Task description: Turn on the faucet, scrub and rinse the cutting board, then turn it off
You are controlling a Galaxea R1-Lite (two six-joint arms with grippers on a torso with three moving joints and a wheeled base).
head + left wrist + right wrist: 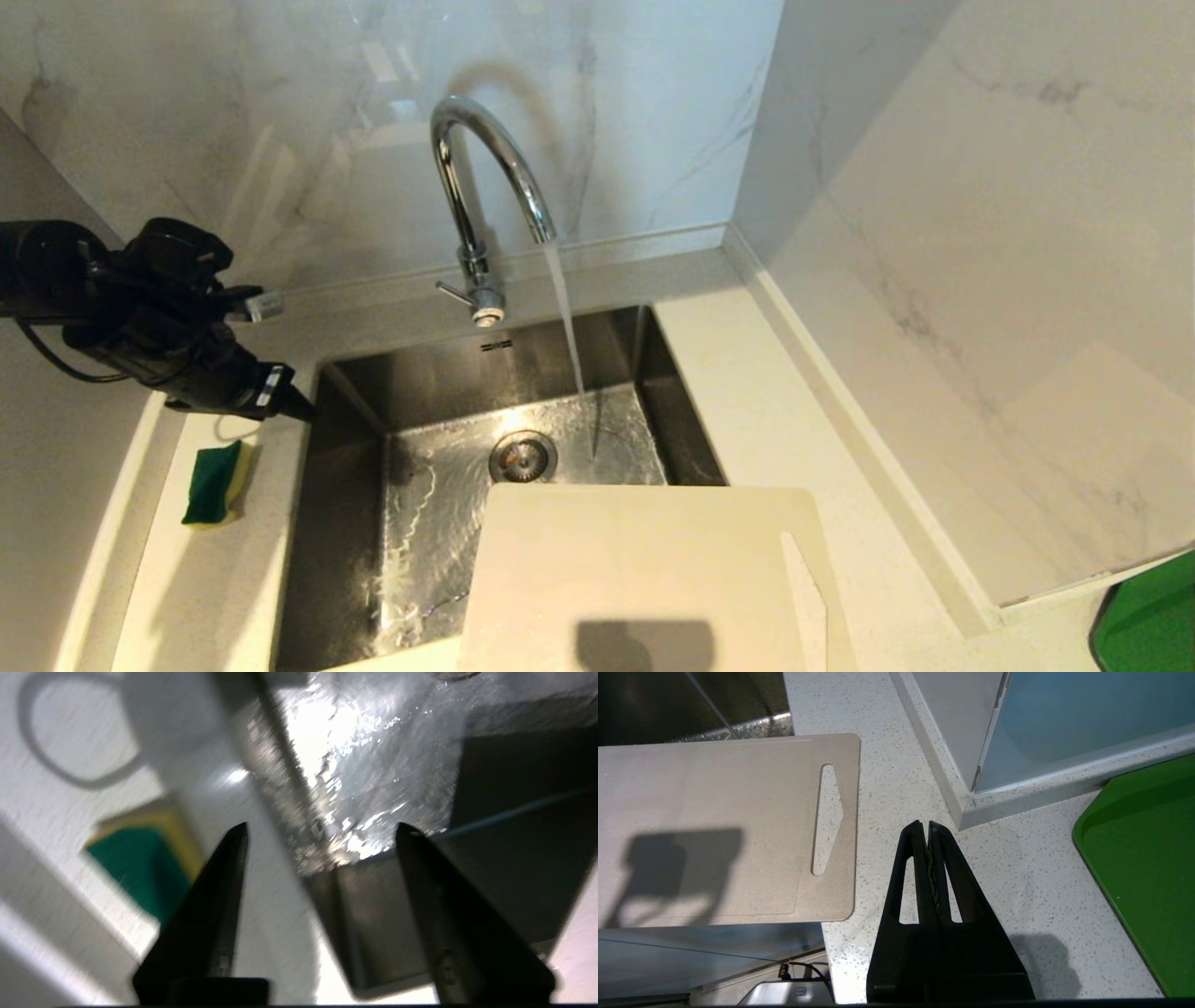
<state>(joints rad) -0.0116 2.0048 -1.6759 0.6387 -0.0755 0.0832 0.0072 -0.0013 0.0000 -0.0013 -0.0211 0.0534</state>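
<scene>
Running faucet [481, 177]; empty left hand [321, 830]

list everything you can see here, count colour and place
faucet: 1, chrome, behind the sink, water running
sink: 1, steel, centre, wet floor
cutting board: 1, cream-white, across the sink's near right edge
sponge: 1, green and yellow, counter left of the sink
tray: 1, green, far right counter
left pincer: 1, black, open, above the sink's left rim
right pincer: 1, black, shut, over the counter right of the board
</scene>
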